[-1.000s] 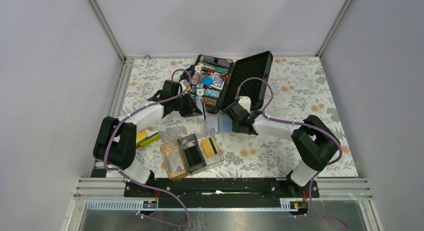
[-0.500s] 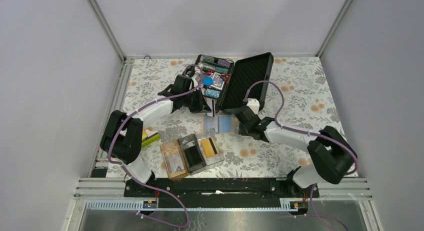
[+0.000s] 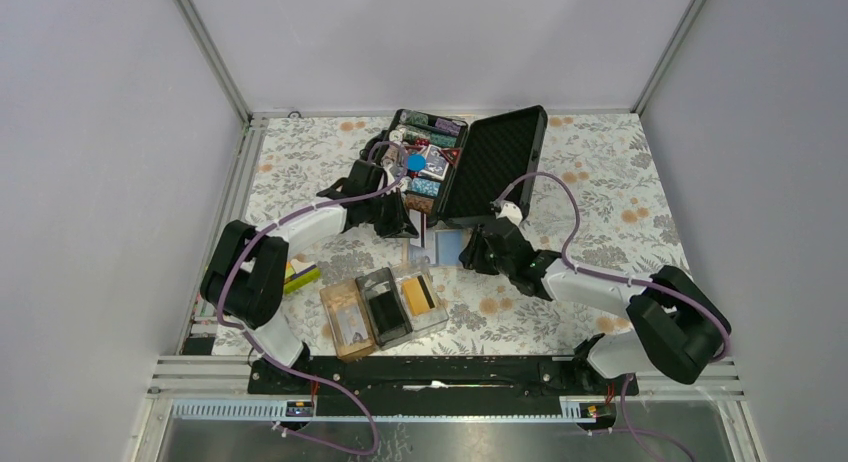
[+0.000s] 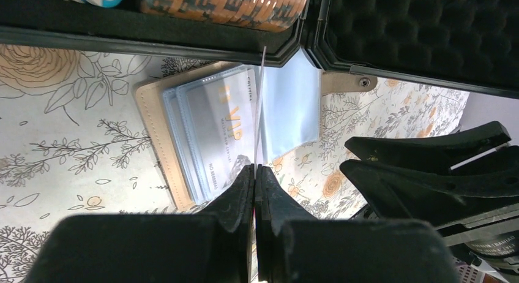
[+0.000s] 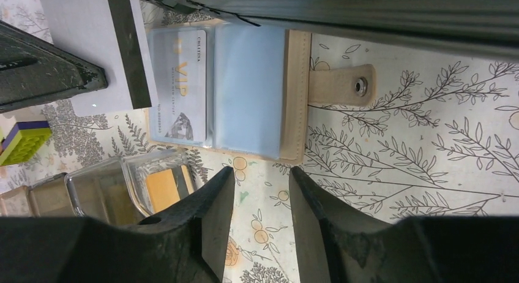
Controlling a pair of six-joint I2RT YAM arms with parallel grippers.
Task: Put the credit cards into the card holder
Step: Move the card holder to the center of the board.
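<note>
My left gripper (image 3: 412, 225) (image 4: 254, 168) is shut on a thin pale credit card (image 4: 260, 105), held upright and edge-on above an open beige wallet (image 3: 437, 248) (image 4: 153, 124). In the right wrist view the card (image 5: 85, 38) shows a black stripe. A silver VIP card (image 5: 179, 87) sits in the wallet's clear sleeves. The card holder (image 3: 348, 327) (image 5: 92, 191) stands nearer me, with a gold-orange card (image 3: 420, 295) (image 5: 162, 188) in its right compartment. My right gripper (image 3: 476, 252) (image 5: 262, 173) is open and empty, low over the cloth just near of the wallet.
An open black chip case (image 3: 428, 162) full of chips lies right behind the wallet, its foam lid (image 3: 495, 162) leaning to the right. Coloured toy bricks (image 3: 298, 275) (image 5: 21, 142) lie left of the card holder. Metal rails edge the table.
My left gripper has moved slightly right, holding the card. My right gripper has moved up slightly and now points at the wallet from the right.
</note>
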